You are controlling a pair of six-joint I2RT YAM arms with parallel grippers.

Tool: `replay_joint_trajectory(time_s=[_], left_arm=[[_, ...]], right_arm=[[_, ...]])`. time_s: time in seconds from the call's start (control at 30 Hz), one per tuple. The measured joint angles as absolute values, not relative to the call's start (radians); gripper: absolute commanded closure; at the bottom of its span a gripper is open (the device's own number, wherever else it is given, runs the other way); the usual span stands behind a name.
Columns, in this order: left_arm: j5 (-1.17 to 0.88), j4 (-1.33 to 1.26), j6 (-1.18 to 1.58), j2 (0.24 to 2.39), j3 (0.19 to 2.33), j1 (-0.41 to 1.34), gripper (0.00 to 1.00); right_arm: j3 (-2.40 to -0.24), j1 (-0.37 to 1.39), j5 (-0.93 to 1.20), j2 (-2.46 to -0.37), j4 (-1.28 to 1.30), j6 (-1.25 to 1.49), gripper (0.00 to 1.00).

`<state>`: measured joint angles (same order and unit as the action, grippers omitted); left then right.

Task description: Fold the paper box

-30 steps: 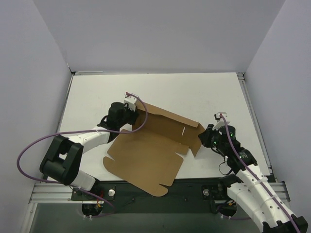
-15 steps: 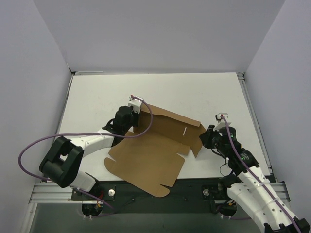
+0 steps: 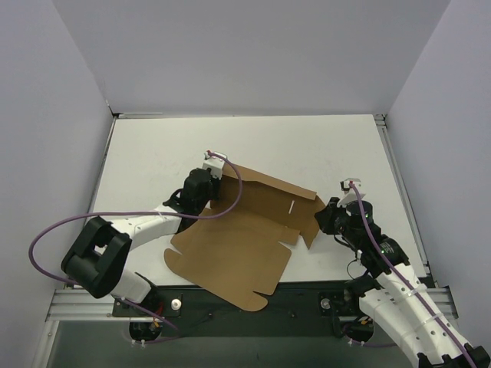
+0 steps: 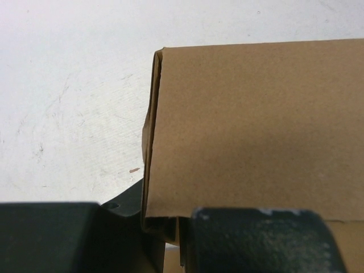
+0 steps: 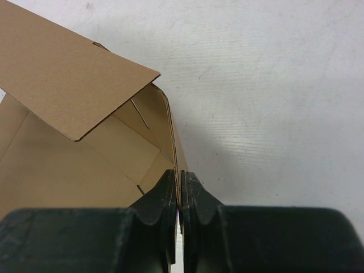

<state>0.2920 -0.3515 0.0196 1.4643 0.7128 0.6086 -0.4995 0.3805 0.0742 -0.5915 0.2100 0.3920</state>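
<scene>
top external, near edge: the paper box [image 3: 234,245] lies opened out on the white table [image 3: 322,146]. its nearest flap reaches past the table's front edge, over the dark rail [image 3: 307,295] between the two arm bases.
box shape: plain brown, with a wide flat panel on the near side. a raised wall runs along the far-right side and has a small slit [image 3: 291,207] in it.
right gripper [image 3: 324,220]: at the box's right corner, clenched on the thin edge of an upright side piece.
right wrist view: both dark fingers [image 5: 165,199] press the cardboard edge between them. a loose flap [image 5: 68,74] leans over the box's inside on the left, and white table shows on the right.
left gripper [image 3: 209,180]: at the box's far-left corner, grasping the raised wall.
left wrist view: the wall's folded double edge sits between the two dark fingers [image 4: 256,239], and brown panel fills the right of the view.
purple cable [image 3: 54,230]: loops out from the left arm toward the left wall.
far side: the white table runs back to the pale walls [image 3: 253,54].
</scene>
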Motion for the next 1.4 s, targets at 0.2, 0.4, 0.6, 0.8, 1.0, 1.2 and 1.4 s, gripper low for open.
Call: replay_joint_trajectory(time_s=[0.2, 0.4, 0.6, 0.8, 1.0, 1.2, 1.4], left_arm=[[0.287, -0.358, 0.02, 1.451, 0.706, 0.609, 1.0], [0.329, -0.371, 0.044, 1.431, 0.661, 0.604, 1.0], [0.407, -0.393, 0.042, 1.398, 0.63, 0.649, 1.0], [0.528, -0.424, 0.019, 1.395, 0.626, 0.767, 1.0], [0.596, -0.463, 0.019, 1.395, 0.606, 0.797, 1.0], [0.628, -0.483, 0.032, 1.393, 0.583, 0.812, 1.0], [0.648, -0.485, 0.037, 1.387, 0.58, 0.823, 1.0]], right_arm=[[-0.5, 0.381, 0.068, -0.591, 0.21, 0.396, 0.92], [-0.533, 0.378, 0.027, -0.608, 0.228, 0.435, 0.36], [-0.664, 0.374, -0.015, -0.611, 0.312, 0.468, 0.27], [-0.839, 0.374, -0.014, -0.67, 0.395, 0.529, 0.25], [-0.919, 0.373, 0.065, -0.853, 0.412, 0.612, 0.28], [-0.919, 0.373, 0.114, -0.932, 0.44, 0.656, 0.32], [-0.926, 0.382, 0.085, -0.918, 0.463, 0.663, 0.32]])
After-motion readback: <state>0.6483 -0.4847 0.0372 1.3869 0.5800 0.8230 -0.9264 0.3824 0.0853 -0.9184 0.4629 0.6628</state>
